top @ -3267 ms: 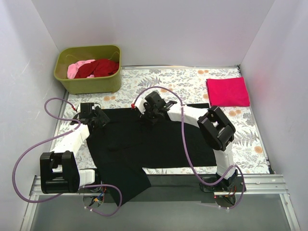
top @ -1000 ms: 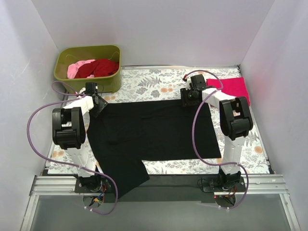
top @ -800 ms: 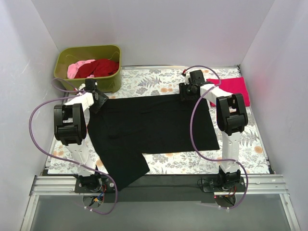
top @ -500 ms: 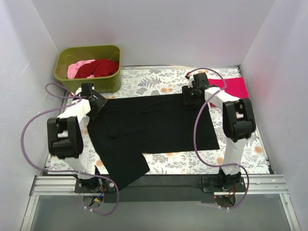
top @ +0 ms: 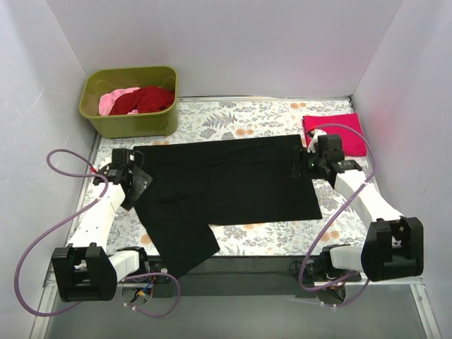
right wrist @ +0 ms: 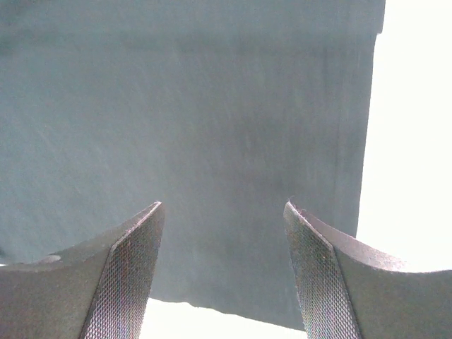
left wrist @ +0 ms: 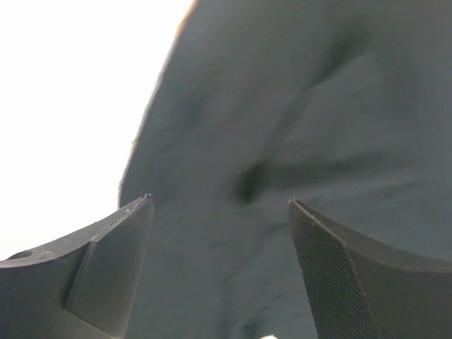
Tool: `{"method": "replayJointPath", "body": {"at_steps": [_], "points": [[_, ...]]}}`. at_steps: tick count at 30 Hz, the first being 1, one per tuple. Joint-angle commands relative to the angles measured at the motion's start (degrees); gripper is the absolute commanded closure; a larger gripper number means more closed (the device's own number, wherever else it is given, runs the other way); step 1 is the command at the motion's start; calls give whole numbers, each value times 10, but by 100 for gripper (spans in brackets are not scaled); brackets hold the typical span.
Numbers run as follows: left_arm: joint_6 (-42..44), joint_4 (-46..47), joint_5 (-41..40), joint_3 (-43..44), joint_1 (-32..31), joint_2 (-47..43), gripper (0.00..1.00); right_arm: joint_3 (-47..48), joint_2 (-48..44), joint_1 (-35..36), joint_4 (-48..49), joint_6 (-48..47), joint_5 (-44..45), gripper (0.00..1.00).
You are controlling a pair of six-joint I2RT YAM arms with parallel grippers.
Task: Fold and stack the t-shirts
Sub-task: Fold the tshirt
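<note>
Since the black t-shirt (top: pixel 226 183) lies spread on the table cloth (top: pixel 240 123), I hold the left gripper (left wrist: pixel 219 219) and right gripper (right wrist: pixel 222 219), jaws apart, over its sides, ready to pinch. Beyond, the folded magenta t-shirt (top: pixel 335 134) starts the stack. A dark red t-shirt (top: pixel 152 99) and a pale pink t-shirt (top: pixel 113 100) sit in the tub (top: pixel 131 126).

The black shirt (top: pixel 226 180) lies spread flat on the table (top: pixel 247 123), one part trailing toward the near left edge. The magenta shirt (top: pixel 345 131) sits folded square at the far right. The dark red shirt (top: pixel 150 99) and pale pink shirt (top: pixel 113 102) lie crumpled together in the tub (top: pixel 131 126).
</note>
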Motion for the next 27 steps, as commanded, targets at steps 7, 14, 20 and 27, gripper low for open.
{"method": "replayJointPath", "body": {"at_steps": [7,14,20,27], "points": [[-86,-117,-12,-74,-28,37,34,-83,-93,-10,-44,24,8,37],[-125,-114,1,-106,-39,55,42,-103,-104,-18,-43,36,30,41],[-126,-79,20,-128,-45,64,51,-108,-118,-24,-42,44,41,43],[-125,-44,16,-139,-50,59,53,-117,-139,-27,-42,44,48,43]]}}
